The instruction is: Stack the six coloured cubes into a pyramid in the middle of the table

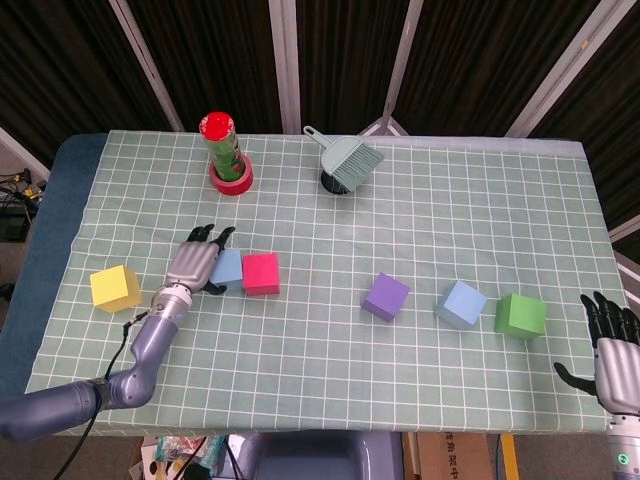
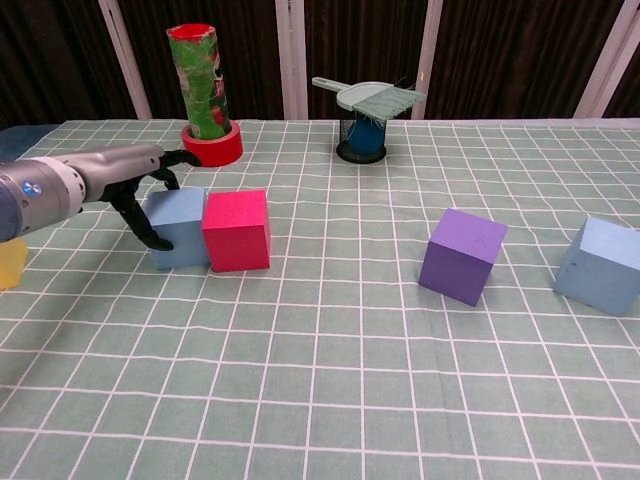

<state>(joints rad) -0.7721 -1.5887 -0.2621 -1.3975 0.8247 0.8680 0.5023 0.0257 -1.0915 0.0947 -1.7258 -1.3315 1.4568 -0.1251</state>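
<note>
The left hand (image 1: 196,266) lies low over the desk (image 1: 400,200) with its fingers mostly open against a light blue cube (image 1: 228,267), pushing it rightward from the cube's left side; in the chest view the dark fingers (image 2: 150,232) curl across the cube's front and top. Just to the right of that hand, the pushed cube's right face touches a red cube (image 1: 260,273), the two sitting side by side on the checked cloth. Well to the left of the left hand and slightly nearer the robot sits a yellow cube (image 1: 113,288), apart from everything else.

The right hand (image 1: 612,340) hovers at the near right corner of the desk, fingers spread and holding nothing. Just to its left is a green cube (image 1: 520,315), and immediately beyond that, further left, a second blue cube (image 1: 461,304) close beside the green one. Further left again, between the two hands, rests a purple cube (image 1: 386,297), turned at an angle to the grid.

Far from both hands, at the back of the desk, a green can (image 1: 223,145) with a red lid stands inside a red tape roll (image 1: 231,180), and to its right a small dustpan (image 1: 346,159) rests on a dark cup.
</note>
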